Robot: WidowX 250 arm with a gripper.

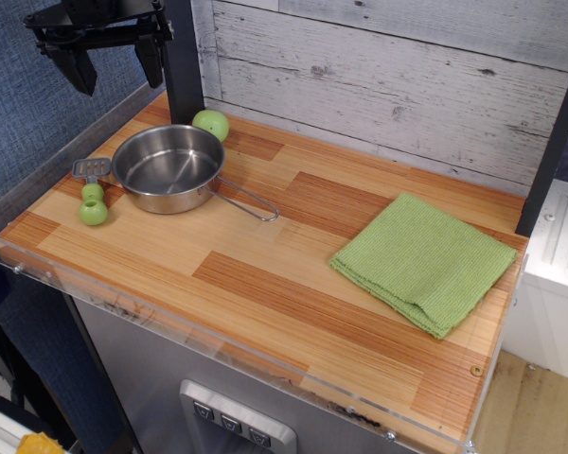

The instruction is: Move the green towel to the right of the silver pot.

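My gripper hangs open and empty above the silver pot; the green towel, far right of it, looks best pinched at a folded edge.

Black pincer, 2 tapered fingers, angular black frame

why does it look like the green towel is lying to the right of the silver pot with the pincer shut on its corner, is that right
Partly. The green towel does lie right of the silver pot, but the pincer is not on its corner: the observation.image view shows it raised at upper left, holding nothing.
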